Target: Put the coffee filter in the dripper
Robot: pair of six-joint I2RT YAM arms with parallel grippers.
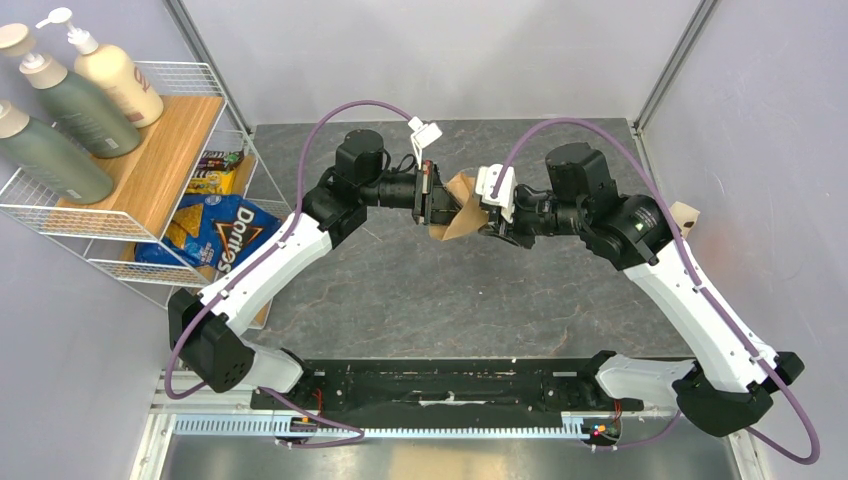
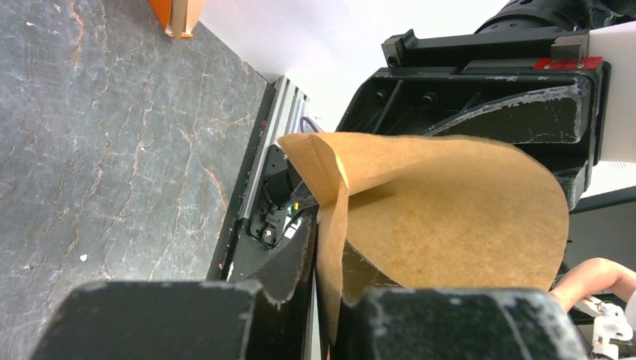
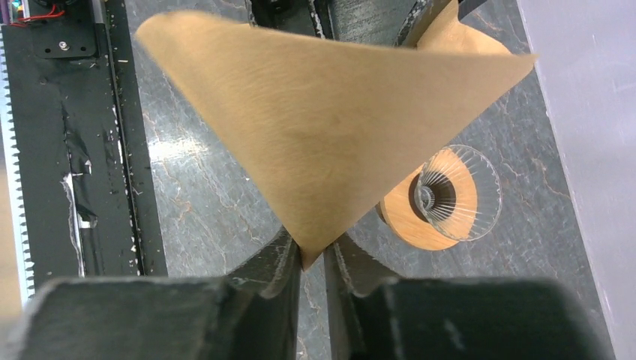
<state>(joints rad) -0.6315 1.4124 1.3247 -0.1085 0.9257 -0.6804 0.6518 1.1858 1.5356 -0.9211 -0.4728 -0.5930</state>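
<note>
The coffee filter (image 1: 462,206), a tan paper cone, hangs in the air between both grippers over the middle of the table. My left gripper (image 1: 432,205) is shut on its seam edge; in the left wrist view the paper (image 2: 450,217) runs down between the fingers (image 2: 330,255). My right gripper (image 1: 492,216) is closed to a narrow gap on the filter's pointed tip (image 3: 330,112), which is wedged between the fingertips (image 3: 313,255). The dripper (image 3: 457,191), clear ribbed glass with a wood collar, stands on the table below, right of the filter. It is hidden in the top view.
A wire shelf (image 1: 215,75) with pump bottles and a wood board stands at the far left, with a Doritos bag (image 1: 215,235) below it. A tan paper bundle (image 1: 686,215) lies at the right wall. A black rail (image 1: 450,385) runs along the near edge.
</note>
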